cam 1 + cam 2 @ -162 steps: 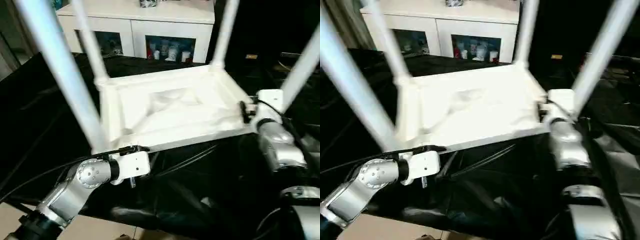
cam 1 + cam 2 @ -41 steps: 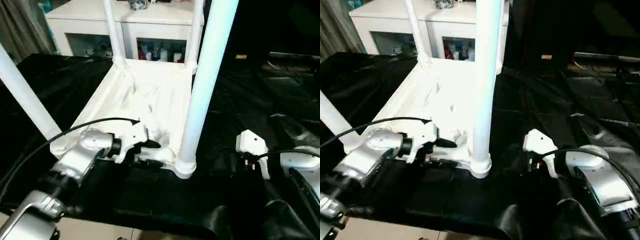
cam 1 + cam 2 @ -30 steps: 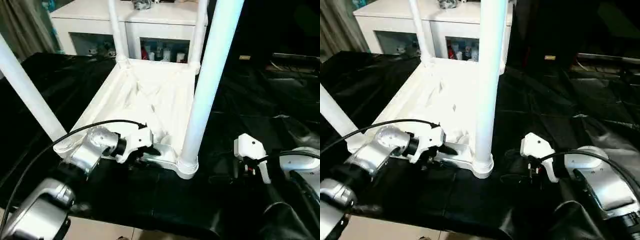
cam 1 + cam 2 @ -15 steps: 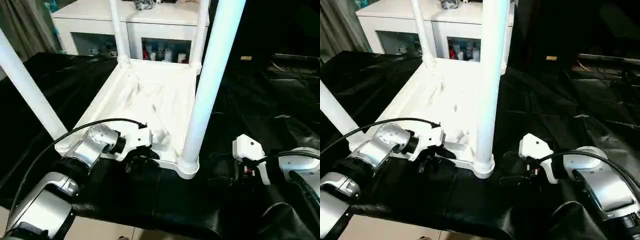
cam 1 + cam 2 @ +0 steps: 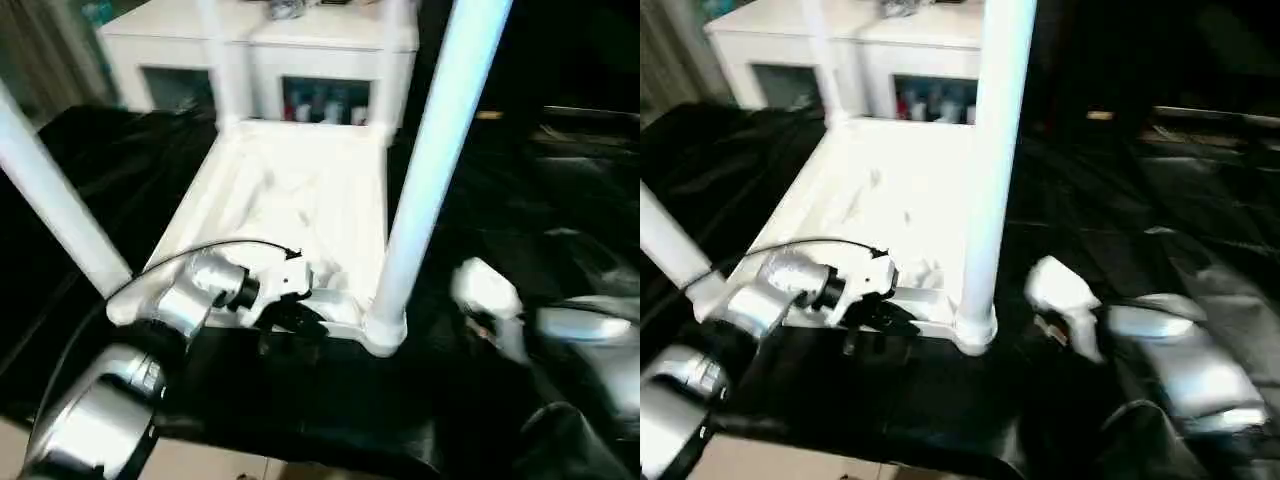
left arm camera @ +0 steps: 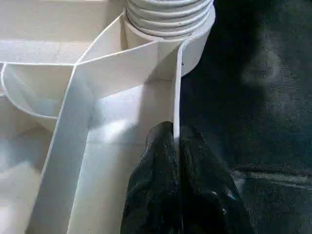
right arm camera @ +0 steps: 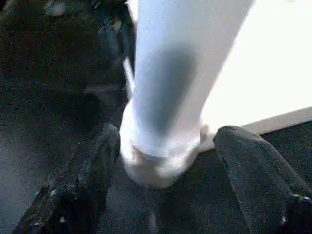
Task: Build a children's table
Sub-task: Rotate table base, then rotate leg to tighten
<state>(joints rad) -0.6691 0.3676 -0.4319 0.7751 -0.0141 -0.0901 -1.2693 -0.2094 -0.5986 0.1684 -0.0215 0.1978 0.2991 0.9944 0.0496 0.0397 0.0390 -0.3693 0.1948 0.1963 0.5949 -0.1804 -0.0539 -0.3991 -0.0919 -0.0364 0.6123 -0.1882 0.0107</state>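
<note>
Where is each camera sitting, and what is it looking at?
Left eye and right eye views: on the robot's head, looking forward and down at the upside-down tabletop on black cloth; silver forearms show.
Left wrist view: on the left arm, looking along the left gripper, shut on the tabletop's thin side wall.
Right wrist view: on the right arm, looking at the near leg between the right gripper's open fingers.
Shared: the near leg's base appears in all views.
</note>
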